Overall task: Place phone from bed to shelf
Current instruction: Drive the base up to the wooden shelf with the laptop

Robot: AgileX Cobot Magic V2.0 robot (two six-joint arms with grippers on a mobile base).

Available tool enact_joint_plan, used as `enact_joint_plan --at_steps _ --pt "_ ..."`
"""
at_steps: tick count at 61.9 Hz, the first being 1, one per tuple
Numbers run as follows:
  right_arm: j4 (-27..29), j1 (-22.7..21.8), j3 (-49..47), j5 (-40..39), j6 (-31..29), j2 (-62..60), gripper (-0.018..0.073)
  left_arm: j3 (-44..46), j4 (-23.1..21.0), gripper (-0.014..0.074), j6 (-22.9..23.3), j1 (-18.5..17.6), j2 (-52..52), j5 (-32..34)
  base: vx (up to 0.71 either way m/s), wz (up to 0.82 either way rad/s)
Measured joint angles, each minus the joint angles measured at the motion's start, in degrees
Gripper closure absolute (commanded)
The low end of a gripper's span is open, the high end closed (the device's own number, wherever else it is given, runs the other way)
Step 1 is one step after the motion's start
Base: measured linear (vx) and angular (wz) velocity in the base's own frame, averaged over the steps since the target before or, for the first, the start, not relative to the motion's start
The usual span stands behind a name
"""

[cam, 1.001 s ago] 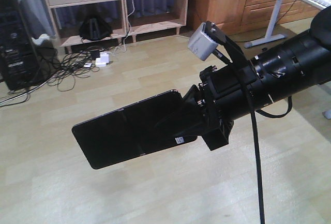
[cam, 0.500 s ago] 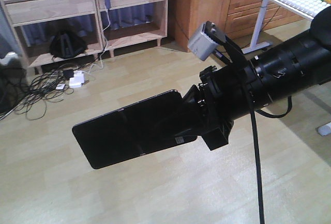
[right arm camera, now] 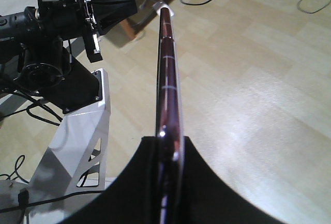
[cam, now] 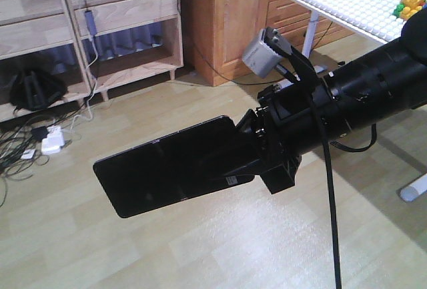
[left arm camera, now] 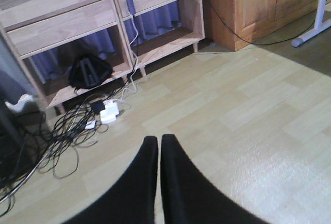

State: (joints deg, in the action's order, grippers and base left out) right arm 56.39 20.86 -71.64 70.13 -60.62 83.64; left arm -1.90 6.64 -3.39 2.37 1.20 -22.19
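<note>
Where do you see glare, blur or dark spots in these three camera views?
Front-facing view: fairly sharp; the phone screen is dull black, only faint reflections. Left wrist view: the left gripper is a dark, soft silhouette near the lens; sheen washes the floor at right. Right wrist view: the phone's rim catches a bright streak, floor glare at right, the right gripper underexposed.

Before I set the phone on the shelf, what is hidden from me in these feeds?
Shelf: upper tiers cut off by the top edge in the front and left wrist views.
Phone: edge-on in the right wrist view, so no screen shows there; its held end is covered by the right gripper in both views.
Bed: in no view.
</note>
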Motion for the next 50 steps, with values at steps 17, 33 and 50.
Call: enact_joint_plan --at_steps 17,33,50 --pt "0.0 0.0 0.0 0.0 0.0 0.0 0.0561 0.0 0.0 0.0595 0.0 0.0 0.0 0.0 0.51 -0.14" --pt "0.0 0.0 0.0 0.0 0.0 0.0 0.0561 0.0 0.0 0.0595 0.0 0.0 0.0 0.0 0.53 -0.07" --pt "0.0 0.0 0.0 0.0 0.0 0.0 0.0561 0.0 0.0 0.0595 0.0 0.0 0.0 0.0 0.55 -0.01"
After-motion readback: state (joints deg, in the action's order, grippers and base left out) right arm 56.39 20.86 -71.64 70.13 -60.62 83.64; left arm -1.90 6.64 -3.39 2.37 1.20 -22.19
